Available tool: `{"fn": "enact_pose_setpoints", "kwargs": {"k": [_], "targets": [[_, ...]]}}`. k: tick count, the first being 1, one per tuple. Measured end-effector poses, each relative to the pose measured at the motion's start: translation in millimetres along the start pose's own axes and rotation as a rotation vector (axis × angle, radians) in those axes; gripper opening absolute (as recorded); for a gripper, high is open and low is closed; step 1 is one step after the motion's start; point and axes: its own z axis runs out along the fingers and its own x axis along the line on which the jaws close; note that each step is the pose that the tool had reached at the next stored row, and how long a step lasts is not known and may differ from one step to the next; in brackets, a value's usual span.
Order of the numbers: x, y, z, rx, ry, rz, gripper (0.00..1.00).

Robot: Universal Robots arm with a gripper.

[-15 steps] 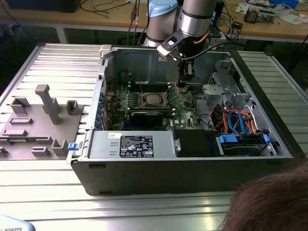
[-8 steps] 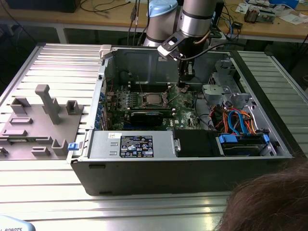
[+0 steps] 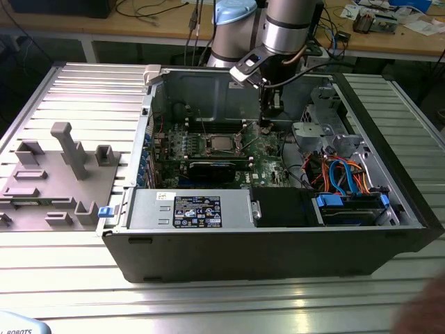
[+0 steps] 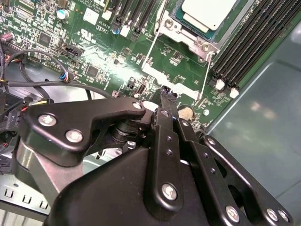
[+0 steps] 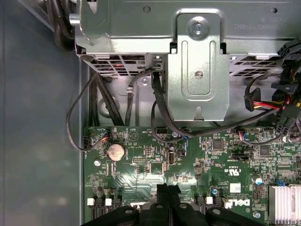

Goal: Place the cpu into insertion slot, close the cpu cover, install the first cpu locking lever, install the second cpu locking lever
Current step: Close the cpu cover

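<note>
Closest, the hand (image 4: 167, 93), fingers (image 4: 164, 122) pressed together on nothing visible, hovered in the open case (image 3: 278, 243) over the board (image 4: 94, 47), near the insertion slot (image 3: 208, 143) where the cpu cover (image 4: 200, 42) framed the cpu (image 4: 209, 10); a skewed push might have slipped off the thin lever wire (image 4: 207, 70).

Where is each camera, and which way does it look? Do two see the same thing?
Exterior view: sits off the arm, looking down into the open computer case; the arm and gripper show.
Second wrist view: rides on the wrist, looks along the gripper at the green board and the cpu; its shut black fingers show.
First wrist view: rides on the wrist, looks at the board and a metal bracket; the gripper's tip shows.
Shared: both wrist views see the gripper and the coin battery.
</note>
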Motion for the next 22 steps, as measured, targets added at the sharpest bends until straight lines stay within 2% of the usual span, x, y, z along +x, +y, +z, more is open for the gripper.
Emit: {"fn": "enact_pose_setpoints", "kwargs": {"k": [5, 22], "targets": [[1.2, 5.0, 2.2, 0.0008, 0.0009, 0.000, 0.11], [2.6, 5.7, 17.8, 0.0009, 0.0014, -0.001, 0.11]]}}
